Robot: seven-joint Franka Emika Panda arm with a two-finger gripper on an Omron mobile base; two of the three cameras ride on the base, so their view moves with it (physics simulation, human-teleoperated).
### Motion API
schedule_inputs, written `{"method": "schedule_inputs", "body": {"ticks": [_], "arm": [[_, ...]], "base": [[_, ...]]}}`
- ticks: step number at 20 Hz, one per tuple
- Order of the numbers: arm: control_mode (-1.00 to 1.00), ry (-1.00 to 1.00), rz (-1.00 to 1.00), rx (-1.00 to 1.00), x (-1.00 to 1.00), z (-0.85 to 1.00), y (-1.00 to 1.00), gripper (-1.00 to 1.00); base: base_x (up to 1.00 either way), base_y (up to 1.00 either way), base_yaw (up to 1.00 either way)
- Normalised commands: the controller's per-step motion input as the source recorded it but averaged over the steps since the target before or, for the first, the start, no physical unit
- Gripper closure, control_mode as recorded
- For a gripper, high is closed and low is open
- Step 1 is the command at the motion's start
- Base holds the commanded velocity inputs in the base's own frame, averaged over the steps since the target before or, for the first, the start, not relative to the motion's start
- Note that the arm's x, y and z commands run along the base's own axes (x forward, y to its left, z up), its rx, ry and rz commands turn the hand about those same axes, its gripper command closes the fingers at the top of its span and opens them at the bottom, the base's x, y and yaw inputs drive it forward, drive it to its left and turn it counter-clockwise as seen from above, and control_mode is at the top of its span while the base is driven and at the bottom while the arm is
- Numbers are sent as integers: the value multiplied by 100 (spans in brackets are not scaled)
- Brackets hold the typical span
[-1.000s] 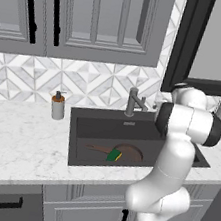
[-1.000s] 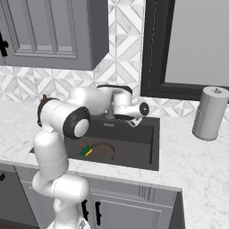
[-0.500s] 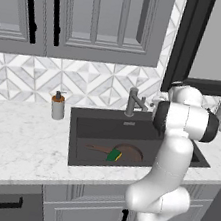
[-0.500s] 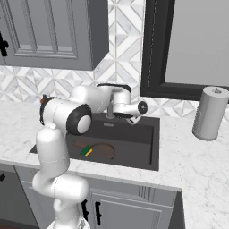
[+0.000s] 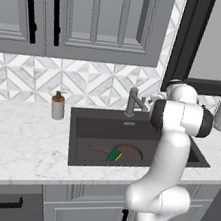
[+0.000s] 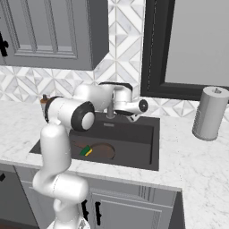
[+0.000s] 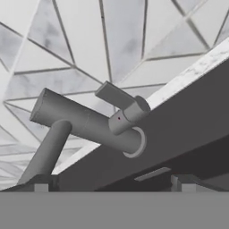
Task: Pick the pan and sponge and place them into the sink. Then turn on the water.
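Gripper (image 7: 112, 182) stands open with nothing held, aimed at the faucet (image 7: 89, 123), whose small lever (image 7: 117, 98) lies just ahead. Pan (image 5: 121, 152) and sponge (image 5: 114, 155) already rest in the sink (image 5: 82, 128), the sponge on the pan. No water is running. Judged step: turning on the water. Next move calls for closing in on the lever and pushing it, with care not to slip past it.

Glossy white arm (image 5: 168, 157) of rounded tubular segments, dark charcoal bands ringing its bulbous joints
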Motion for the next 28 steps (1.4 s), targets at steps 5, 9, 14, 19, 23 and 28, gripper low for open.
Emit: {"method": "schedule_inputs", "body": {"ticks": [5, 9, 14, 19, 23, 28], "arm": [[-100, 0, 0, 7, 21, 0, 0, -100], [-100, 0, 0, 0, 5, -7, 6, -100], [-100, 0, 0, 0, 9, 0, 3, -100], [-100, 0, 0, 0, 7, -1, 10, -100], [-100, 0, 0, 0, 9, -7, 8, -100], [-100, 0, 0, 0, 16, -10, 4, -100]], "base": [[0, 0, 0], [0, 0, 0], [0, 0, 0], [0, 0, 0], [0, 0, 0], [0, 0, 0]]}}
